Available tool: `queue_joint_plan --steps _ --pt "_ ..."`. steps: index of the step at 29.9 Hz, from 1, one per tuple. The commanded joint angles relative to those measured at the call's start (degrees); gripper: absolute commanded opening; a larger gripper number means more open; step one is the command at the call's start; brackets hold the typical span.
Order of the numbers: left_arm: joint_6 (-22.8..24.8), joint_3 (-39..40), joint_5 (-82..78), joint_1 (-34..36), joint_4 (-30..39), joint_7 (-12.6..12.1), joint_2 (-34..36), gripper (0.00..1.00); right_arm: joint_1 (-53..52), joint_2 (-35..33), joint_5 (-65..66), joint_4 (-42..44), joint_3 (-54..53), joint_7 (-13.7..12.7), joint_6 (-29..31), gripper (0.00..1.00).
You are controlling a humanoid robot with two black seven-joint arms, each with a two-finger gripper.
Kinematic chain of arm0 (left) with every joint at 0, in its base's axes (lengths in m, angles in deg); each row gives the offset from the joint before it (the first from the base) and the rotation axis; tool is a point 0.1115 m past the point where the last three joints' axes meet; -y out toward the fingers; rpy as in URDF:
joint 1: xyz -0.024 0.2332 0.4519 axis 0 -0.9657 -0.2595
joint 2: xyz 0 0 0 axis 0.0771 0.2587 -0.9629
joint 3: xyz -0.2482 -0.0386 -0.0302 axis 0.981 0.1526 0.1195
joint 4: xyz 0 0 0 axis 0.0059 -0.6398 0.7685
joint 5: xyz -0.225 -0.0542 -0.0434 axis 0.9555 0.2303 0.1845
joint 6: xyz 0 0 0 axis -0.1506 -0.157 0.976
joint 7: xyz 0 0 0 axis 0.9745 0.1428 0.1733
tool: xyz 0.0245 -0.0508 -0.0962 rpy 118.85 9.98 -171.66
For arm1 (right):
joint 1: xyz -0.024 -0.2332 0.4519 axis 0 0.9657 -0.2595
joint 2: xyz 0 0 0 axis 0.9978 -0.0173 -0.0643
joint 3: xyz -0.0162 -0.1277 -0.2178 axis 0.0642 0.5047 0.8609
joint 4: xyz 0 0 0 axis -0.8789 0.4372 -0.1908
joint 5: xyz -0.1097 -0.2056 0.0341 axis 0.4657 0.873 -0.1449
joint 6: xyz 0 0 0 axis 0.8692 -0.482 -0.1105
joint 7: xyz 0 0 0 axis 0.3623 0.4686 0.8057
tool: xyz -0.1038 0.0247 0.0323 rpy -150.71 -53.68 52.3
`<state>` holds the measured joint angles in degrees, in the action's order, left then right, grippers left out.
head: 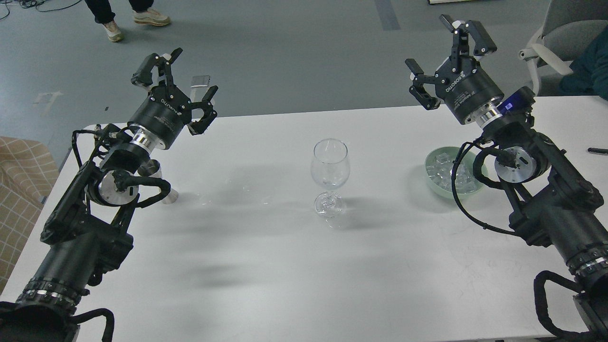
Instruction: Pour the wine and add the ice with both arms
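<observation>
An upright clear wine glass (330,175) stands at the middle of the white table (266,266); I cannot tell whether it holds any liquid. The ice (444,171), a heap of small clear cubes, lies in a pale green bowl (432,183) at the right, partly hidden by my right arm. A small clear vessel (167,194) stands behind my left arm, mostly hidden; the wine cannot be made out. My left gripper (178,83) is open and empty, raised over the table's far left edge. My right gripper (446,54) is open and empty, raised beyond the bowl.
A black pen (597,151) lies at the table's right edge. A grey chair (565,33) stands at the far right. A person's feet (135,19) are on the floor beyond the table. A checked cushion (21,190) is at the left.
</observation>
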<state>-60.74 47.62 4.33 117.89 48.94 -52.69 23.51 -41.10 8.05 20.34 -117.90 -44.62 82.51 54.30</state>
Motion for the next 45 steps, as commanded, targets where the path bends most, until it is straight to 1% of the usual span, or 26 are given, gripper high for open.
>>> queue_joint_plan --steps 1,3,9,18,28,35,38,45 --pt "-2.2 0.0 0.0 -0.1 2.0 -1.0 -0.1 0.98 0.4 0.0 0.0 -0.7 -0.1 0.0 0.0 1.0" --pt "-4.0 0.1 0.1 -0.2 2.2 -1.8 -0.1 0.98 0.3 0.1 0.0 -0.8 -0.2 0.0 0.0 1.0" --pt "-4.0 0.2 0.2 -1.4 4.3 -1.8 0.5 0.98 -0.1 0.0 0.0 -0.9 -0.2 0.0 0.0 1.0" --pt "-4.2 0.2 0.1 -1.7 4.4 -1.8 0.6 0.98 0.2 0.0 0.1 -0.9 0.0 0.0 0.0 1.0" --pt "-4.2 1.0 0.5 -2.4 4.6 -3.1 1.3 0.98 0.0 0.0 0.2 -1.2 -0.1 0.0 0.0 1.0" --pt "-4.6 1.1 0.6 -2.4 5.7 -3.0 1.3 0.98 0.0 0.0 0.3 -1.2 0.0 0.0 0.0 1.0" --pt "-5.4 1.4 0.6 -2.4 7.5 -3.1 1.3 0.98 0.0 -0.3 0.3 -1.2 -0.1 0.0 0.0 1.0" --pt "-6.9 1.5 0.6 -2.8 8.4 -3.1 1.7 0.98 -0.6 -0.6 0.3 -1.2 0.2 0.0 0.0 1.0"
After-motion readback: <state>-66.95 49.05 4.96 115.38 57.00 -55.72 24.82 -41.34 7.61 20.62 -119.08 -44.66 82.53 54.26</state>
